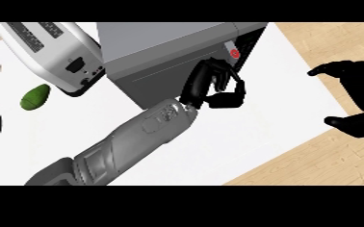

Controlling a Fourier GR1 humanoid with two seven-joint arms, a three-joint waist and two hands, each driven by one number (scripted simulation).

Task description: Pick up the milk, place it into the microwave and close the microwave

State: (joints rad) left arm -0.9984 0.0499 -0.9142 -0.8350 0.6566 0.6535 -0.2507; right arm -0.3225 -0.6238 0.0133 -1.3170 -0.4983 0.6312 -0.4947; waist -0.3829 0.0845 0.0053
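Nearest me, my left forearm (pixel 135 139) comes in from the lower left and slants up to the right across the white counter (pixel 235 139). There is bare counter to its right, running out to a slanted edge with wooden floor (pixel 313 158) beyond. My right hand (pixel 347 74) sits out over that floor at the right border, fingers relaxed and spread, holding nothing.

My left hand (pixel 210 84) is just in front of the microwave (pixel 163 53), at its right front corner, wrist bent. Its fingers curl downward, and I see nothing inside them.

The milk (pixel 232 52) shows as a pale sliver with a red mark in the dark opening at the microwave's right end. It is mostly hidden, so I cannot tell its long axis.

Left of the microwave are a toaster (pixel 53 48), close beside it, and a green fruit (pixel 34 97).
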